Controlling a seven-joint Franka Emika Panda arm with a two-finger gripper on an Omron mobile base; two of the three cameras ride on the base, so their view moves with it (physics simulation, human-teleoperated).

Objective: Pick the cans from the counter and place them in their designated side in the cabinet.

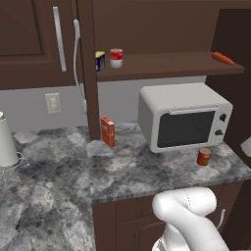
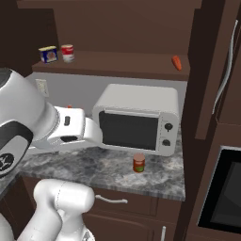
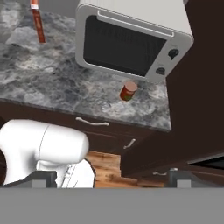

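Observation:
An orange-red can (image 1: 203, 157) (image 2: 138, 163) (image 3: 127, 91) stands upright on the grey marbled counter (image 1: 127, 171), just in front of the microwave's right corner. A red can with a cream-white band (image 1: 116, 58) (image 2: 67, 52) stands at the left end of the cabinet shelf (image 1: 166, 66), beside a blue-and-yellow container (image 1: 100, 61) (image 2: 48, 54). In the hand view my gripper (image 3: 112, 179) is open with nothing between its fingertips. It is held back from the counter edge, well short of the orange-red can.
A white microwave (image 1: 184, 116) (image 2: 136, 120) fills the right part of the counter. A flat orange-red box (image 1: 107, 131) stands by the cabinet's post. An orange carrot-like thing (image 1: 223, 59) lies at the shelf's right end. A white cylinder (image 1: 6, 142) stands far left.

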